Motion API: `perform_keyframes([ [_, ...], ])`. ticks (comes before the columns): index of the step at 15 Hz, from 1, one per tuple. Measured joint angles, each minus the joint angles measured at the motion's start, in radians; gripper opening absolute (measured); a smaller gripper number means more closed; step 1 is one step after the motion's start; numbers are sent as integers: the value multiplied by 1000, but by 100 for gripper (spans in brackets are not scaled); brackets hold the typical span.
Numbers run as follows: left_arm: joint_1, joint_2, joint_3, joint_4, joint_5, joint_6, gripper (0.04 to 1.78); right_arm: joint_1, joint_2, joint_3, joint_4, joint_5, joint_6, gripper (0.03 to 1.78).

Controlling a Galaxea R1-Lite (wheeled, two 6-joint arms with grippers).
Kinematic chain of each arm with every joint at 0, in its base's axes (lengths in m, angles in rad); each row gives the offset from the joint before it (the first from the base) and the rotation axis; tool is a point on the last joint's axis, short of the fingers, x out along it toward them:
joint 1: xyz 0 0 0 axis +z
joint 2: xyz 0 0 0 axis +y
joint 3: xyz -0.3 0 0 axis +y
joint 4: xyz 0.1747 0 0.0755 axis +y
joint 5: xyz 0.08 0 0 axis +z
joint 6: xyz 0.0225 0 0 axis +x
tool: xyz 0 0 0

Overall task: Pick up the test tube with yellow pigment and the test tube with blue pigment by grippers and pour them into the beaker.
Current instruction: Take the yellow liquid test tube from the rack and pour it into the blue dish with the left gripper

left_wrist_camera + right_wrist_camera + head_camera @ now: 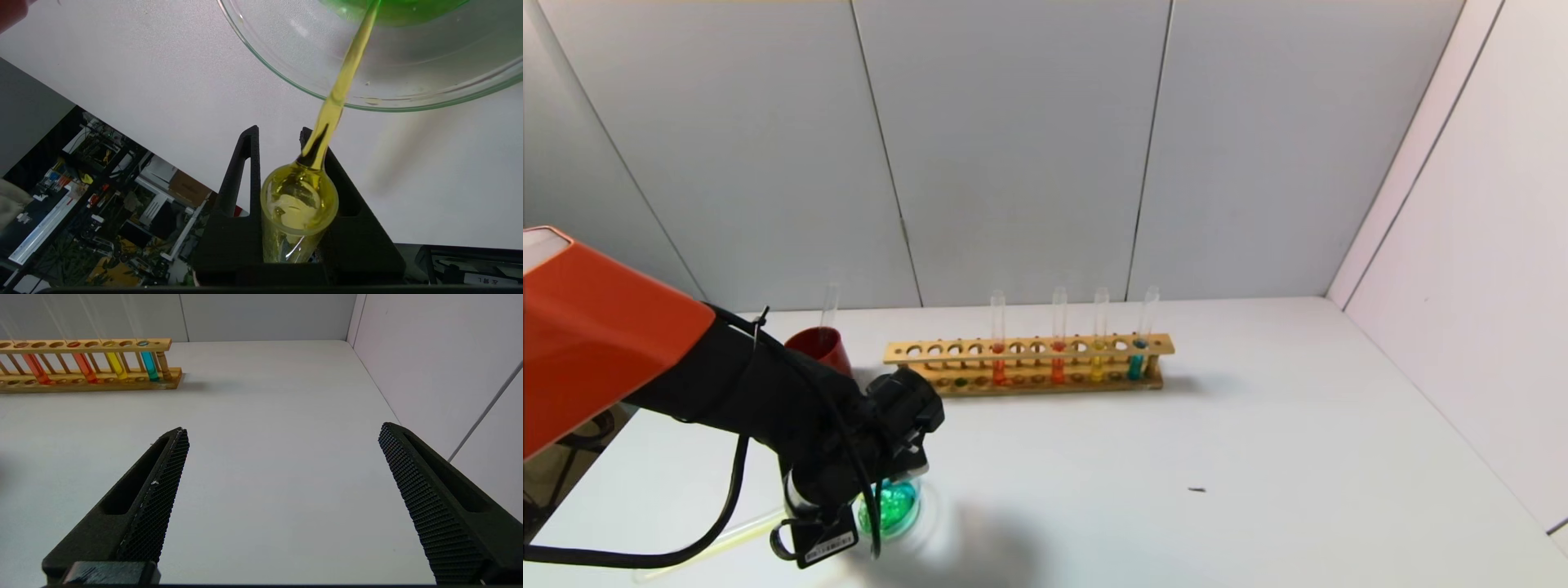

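Orange shell and black forearm of the left arm fill the near left of the head view, reaching forward and down toward the near edge of the white table (1258, 425). Its left gripper (278, 134) points downward over the beaker (894, 506), its jaws clamped tight on the test tube with yellow pigment (300, 212). That slim clear glass tube is tipped mouth-first, and a thin yellow stream (347, 69) runs from its lip into the beaker, which stands on the table just under the wrist. Round, low and clear, the beaker holds bright green liquid.

Farther back a dark red cup (821, 347) stands with a clear tube rising from it, just left of a long wooden rack (1029, 349). Four tubes stand upright in the rack's right half: two orange-red, one golden yellow, and a teal one at the right end. The teal one is the test tube with blue pigment.

Smooth bare tabletop spreads wide from the rack's right end to the right wall, apart from one tiny dark speck (1197, 490). Grey panelled walls close the back and right side.

Low over that open stretch, the right gripper (282, 457) hangs with its black, mesh-textured fingers (163, 486) spread wide apart, holding nothing.
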Motion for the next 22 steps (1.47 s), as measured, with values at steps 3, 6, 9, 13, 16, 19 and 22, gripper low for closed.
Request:
perform_keyframes([
  [3,0,17,-33,32,7,1,37,0,0,0,0,0,0,170],
  [6,-5,32,-86,108,12,0,37,0,0,0,0,0,0,170],
  [9,-10,44,-130,167,13,-1,37,0,0,0,0,0,0,170],
  [13,-24,63,-157,214,17,-4,37,0,0,0,0,0,0,170],
  [16,-36,77,-200,279,31,-7,37,0,0,0,0,0,0,170],
  [19,-53,93,-239,331,55,-11,37,0,0,0,0,0,0,170],
  [22,-70,115,-259,359,78,-37,37,0,0,0,0,0,0,170],
])
